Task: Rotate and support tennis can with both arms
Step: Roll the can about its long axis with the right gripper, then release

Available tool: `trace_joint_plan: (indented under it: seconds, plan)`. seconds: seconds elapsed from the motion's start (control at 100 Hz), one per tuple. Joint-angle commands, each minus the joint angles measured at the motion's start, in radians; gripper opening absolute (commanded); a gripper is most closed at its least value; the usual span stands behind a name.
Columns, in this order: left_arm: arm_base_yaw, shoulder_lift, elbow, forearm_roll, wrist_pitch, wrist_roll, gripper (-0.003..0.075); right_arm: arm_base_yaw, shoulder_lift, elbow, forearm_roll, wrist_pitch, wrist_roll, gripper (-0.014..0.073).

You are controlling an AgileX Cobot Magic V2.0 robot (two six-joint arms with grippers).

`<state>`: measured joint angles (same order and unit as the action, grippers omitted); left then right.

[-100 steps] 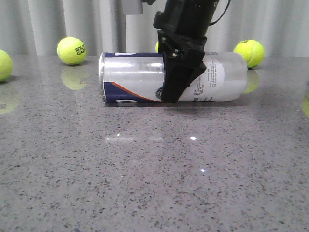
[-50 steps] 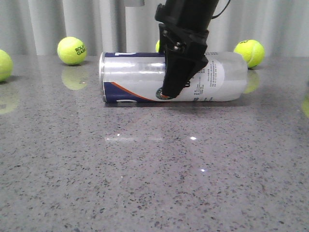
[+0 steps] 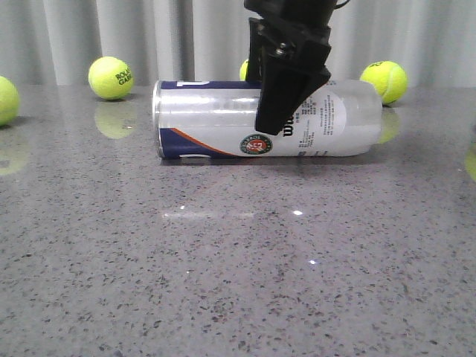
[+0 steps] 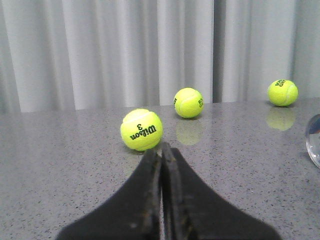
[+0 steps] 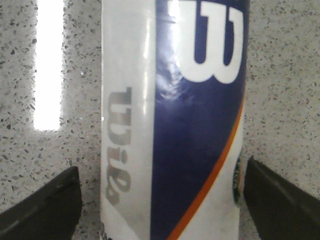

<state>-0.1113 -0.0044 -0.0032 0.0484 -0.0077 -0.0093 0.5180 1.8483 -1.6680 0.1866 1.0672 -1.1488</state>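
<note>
The tennis can (image 3: pixel 208 119) lies on its side across the grey table, metal rim to the left and clear end to the right. My right gripper (image 3: pixel 274 119) hangs over its middle, the near black finger crossing the upper label above the round emblem (image 3: pixel 255 144). The right wrist view shows the can (image 5: pixel 175 115) running between the two wide-apart fingers (image 5: pixel 47 202), with a gap on each side: this gripper is open and holds nothing. In the left wrist view my left gripper (image 4: pixel 161 152) is shut and empty, low over the table, with the can's metal-rimmed end (image 4: pixel 315 142) at the frame edge.
Yellow-green tennis balls lie about: one (image 3: pixel 111 77) back left, one (image 3: pixel 6 99) at the far left edge, one (image 3: pixel 384 81) back right. From the left wrist a Wilson ball (image 4: pixel 141 129) sits just past the fingertips, with two more (image 4: pixel 188 102) (image 4: pixel 282 92) farther off. A curtain closes the back.
My right gripper has risen, its finger tip going from the can's lower edge near the table to the upper label, uncovering the emblem. The can has stayed in place.
</note>
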Motion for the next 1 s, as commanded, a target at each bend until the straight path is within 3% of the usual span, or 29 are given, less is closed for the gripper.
trace_joint_plan:
  seconds: [0.0, 0.83, 0.99]
  plan:
    - [0.000, -0.039, 0.046, -0.001, -0.083, -0.007, -0.0021, -0.003, -0.071, -0.032, 0.002, -0.012, -0.002, 0.0647]
    - [0.000, -0.039, 0.046, -0.001, -0.083, -0.007, -0.0021, -0.004, -0.089, -0.032, -0.031, -0.028, 0.001, 0.0647]
    - [0.000, -0.039, 0.046, -0.001, -0.083, -0.007, -0.0021, -0.004, -0.126, -0.032, -0.031, -0.027, 0.078, 0.0647]
